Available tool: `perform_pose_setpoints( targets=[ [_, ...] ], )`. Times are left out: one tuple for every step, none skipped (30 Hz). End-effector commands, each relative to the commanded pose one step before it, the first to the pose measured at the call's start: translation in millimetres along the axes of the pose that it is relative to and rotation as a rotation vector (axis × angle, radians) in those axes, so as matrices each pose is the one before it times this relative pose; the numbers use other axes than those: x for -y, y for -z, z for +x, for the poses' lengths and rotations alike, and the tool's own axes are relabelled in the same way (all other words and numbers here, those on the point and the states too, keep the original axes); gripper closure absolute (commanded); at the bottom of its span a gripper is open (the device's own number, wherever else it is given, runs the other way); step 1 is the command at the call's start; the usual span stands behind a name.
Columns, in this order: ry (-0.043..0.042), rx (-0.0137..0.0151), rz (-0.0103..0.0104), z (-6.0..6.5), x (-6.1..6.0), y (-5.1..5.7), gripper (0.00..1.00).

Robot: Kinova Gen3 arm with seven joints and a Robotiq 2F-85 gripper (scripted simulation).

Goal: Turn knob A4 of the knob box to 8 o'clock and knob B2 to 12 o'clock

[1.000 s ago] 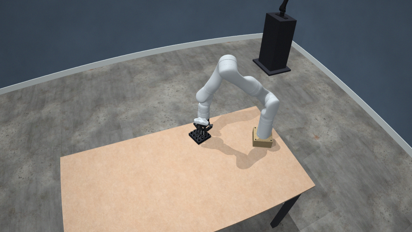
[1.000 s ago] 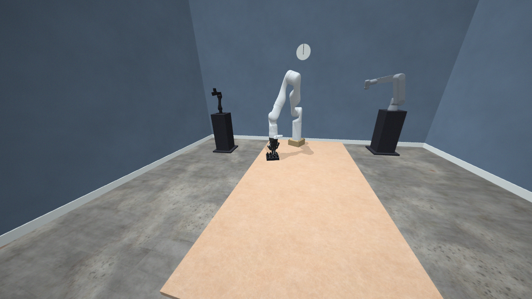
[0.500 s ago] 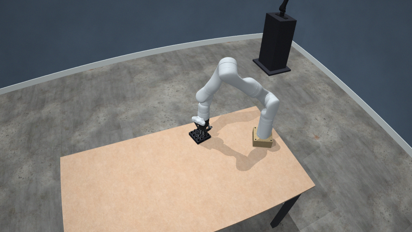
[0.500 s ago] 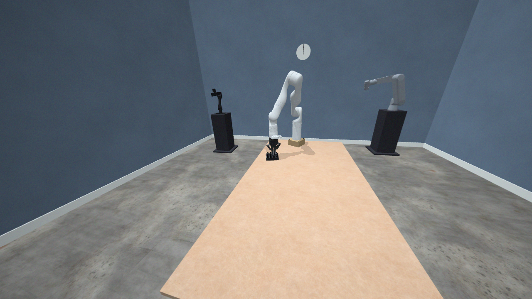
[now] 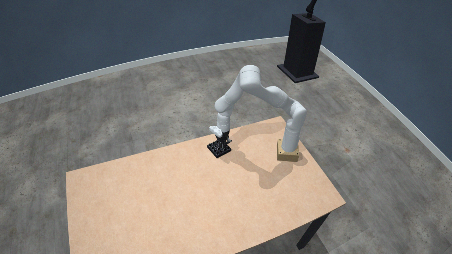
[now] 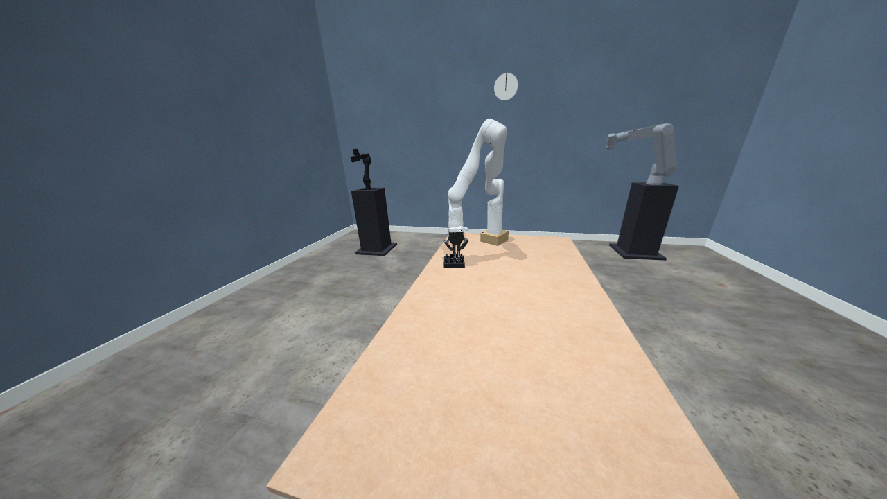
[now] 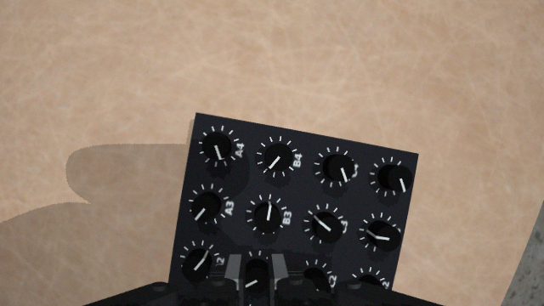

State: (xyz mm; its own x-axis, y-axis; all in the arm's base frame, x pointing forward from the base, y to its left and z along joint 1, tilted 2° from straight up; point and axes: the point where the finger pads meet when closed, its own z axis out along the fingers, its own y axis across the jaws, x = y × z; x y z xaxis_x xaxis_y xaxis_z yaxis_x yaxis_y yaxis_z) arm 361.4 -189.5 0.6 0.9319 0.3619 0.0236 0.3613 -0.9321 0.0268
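The black two-finger gripper (image 7: 256, 272) pinches small black knob B2 (image 7: 256, 277) on the black square knob box (image 7: 238, 212) near the tan desk (image 5: 189, 202) edge, where overturning risks overshooting 12 o'clock.

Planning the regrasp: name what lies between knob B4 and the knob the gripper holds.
Knob B3 alone; the wrist view shows it between knob B4 and knob B2, where the gripper is shut.

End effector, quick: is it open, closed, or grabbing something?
End effector: closed on knob B2 of the knob box.
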Motion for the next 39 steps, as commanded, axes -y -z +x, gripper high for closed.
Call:
perform_pose_setpoints(
  targets=[
    [-0.02262,0.00237,-0.00002,0.55,0.86,-0.32,0.92],
    [-0.01210,0.00000,0.00000,0.00,0.00,0.00,0.92],
    [-0.01146,-0.00001,-0.00001,0.00,0.00,0.00,0.92],
    [-0.01077,0.00001,0.00001,0.00,0.00,0.00,0.92],
    [-0.01011,0.00000,0.00000,0.00,0.00,0.00,0.92],
    [-0.00947,-0.00001,0.00000,0.00,0.00,0.00,0.92],
    [-0.00882,0.00000,0.00000,0.00,0.00,0.00,0.92],
    [-0.00816,0.00001,0.00001,0.00,0.00,0.00,0.92],
    [0.00000,0.00000,0.00000,0.00,0.00,0.00,0.92],
    [0.00000,0.00000,0.00000,0.00,0.00,0.00,0.92],
    [-0.00754,0.00000,0.00000,0.00,0.00,0.00,0.92],
    [-0.00692,0.00000,0.00000,0.00,0.00,0.00,0.92],
    [-0.00632,-0.00001,0.00000,0.00,0.00,0.00,0.92],
    [-0.00572,0.00000,0.00000,0.00,0.00,0.00,0.92],
    [-0.00514,0.00001,0.00000,0.00,0.00,0.00,0.92],
    [-0.00459,0.00000,0.00000,0.00,0.00,0.00,0.92],
    [-0.00405,0.00000,0.00000,0.00,0.00,0.00,0.92],
    [-0.00354,0.00000,0.00000,0.00,0.00,0.00,0.92],
    [-0.00306,0.00000,0.00000,0.00,0.00,0.00,0.92],
    [-0.00260,0.00000,0.00000,0.00,0.00,0.00,0.92],
    [-0.00217,0.00000,0.00000,0.00,0.00,0.00,0.92],
    [-0.00177,0.00000,0.00000,0.00,0.00,0.00,0.92],
    [-0.00140,0.00000,0.00000,0.00,0.00,0.00,0.92],
    [-0.00107,0.00000,0.00000,0.00,0.00,0.00,0.92],
    [-0.00078,0.00000,0.00000,0.00,0.00,0.00,0.92],
    [0.00000,0.00000,0.00000,0.00,0.00,0.00,0.92],
    [0.00000,0.00000,0.00000,0.00,0.00,0.00,0.92],
    [-0.00053,0.00000,0.00000,0.00,0.00,0.00,0.92],
    [-0.00033,0.00000,0.00000,0.00,0.00,0.00,0.92],
    [-0.00017,0.00000,0.00000,0.00,0.00,0.00,0.92],
    [-0.00006,0.00000,0.00000,0.00,0.00,0.00,0.92],
    [-0.00001,0.00000,0.00000,0.00,0.00,0.00,0.92],
    [0.00000,0.00000,0.00000,0.00,0.00,0.00,0.92],
    [0.00000,0.00000,0.00000,0.00,0.00,0.00,0.92],
    [0.00000,0.00000,0.00000,0.00,0.00,0.00,0.92],
    [0.00000,0.00000,0.00000,0.00,0.00,0.00,0.92],
    [0.00000,0.00000,0.00000,0.00,0.00,0.00,0.92],
    [0.00000,0.00000,0.00000,0.00,0.00,0.00,0.92],
    [0.00000,0.00000,0.00000,0.00,0.00,0.00,0.92]
  ],
)
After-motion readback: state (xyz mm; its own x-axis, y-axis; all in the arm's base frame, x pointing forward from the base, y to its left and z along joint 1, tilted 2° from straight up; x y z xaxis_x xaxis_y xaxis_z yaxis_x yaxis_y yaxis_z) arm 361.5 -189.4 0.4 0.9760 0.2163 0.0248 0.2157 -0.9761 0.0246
